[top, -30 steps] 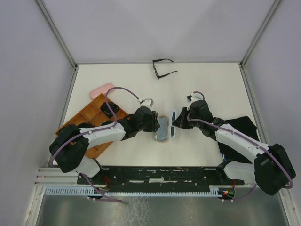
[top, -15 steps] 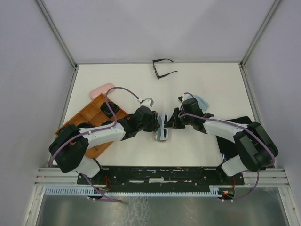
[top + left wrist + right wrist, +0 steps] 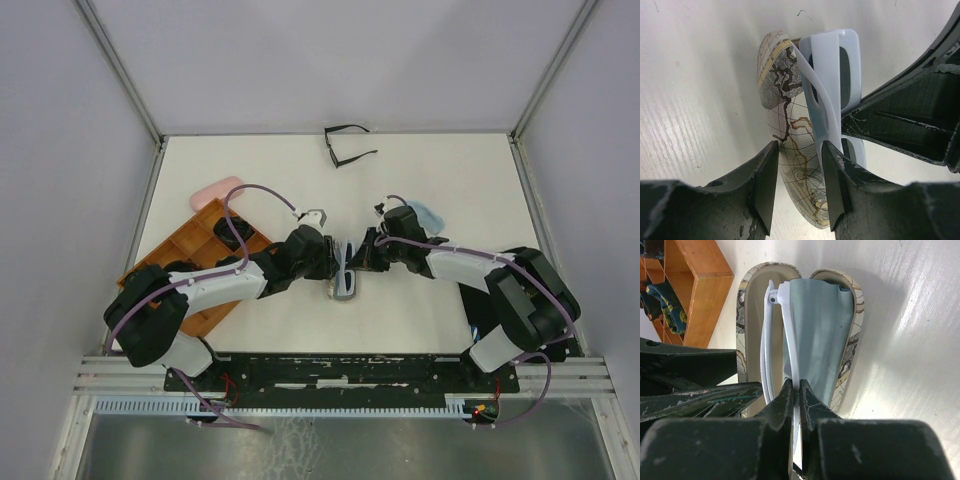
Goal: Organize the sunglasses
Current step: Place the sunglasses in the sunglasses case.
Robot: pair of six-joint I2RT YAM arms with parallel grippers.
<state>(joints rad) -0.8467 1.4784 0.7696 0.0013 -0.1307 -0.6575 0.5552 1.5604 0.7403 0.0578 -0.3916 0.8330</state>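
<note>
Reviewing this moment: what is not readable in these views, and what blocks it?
- Top view: the white sunglasses and map-patterned case are partly hidden between the left gripper and right gripper.
- Left wrist: part of the sunglasses is behind that gripper's own fingers.
- Right wrist: the orange tray is cut off by the frame edge, and its dark contents are unidentifiable.
</note>
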